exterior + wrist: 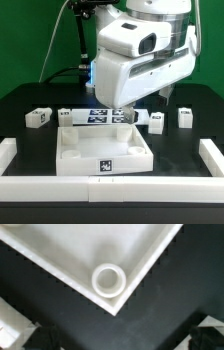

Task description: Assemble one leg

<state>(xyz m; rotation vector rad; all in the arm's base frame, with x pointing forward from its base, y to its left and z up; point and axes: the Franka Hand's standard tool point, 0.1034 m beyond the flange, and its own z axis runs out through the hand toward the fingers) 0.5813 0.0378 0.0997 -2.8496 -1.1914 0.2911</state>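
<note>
Hovering over the tray's (75, 165) far corner socket (108, 280), the jaws look spread and empty. The nearest leg (155, 121) lies on the table (180, 150) just beside that corner; probably light, rigid and slick, best pinched across its flat sides.

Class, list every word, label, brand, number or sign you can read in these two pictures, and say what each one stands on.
No words, numbers or brand names can be read in either view.
On the tray, front wall: a black-and-white marker tag, pattern, not text.
On the marker board: tags only, too small to read.
On the leg at the exterior view's far left: tag too blurred.
On the corner socket, wrist view: nothing.
</note>
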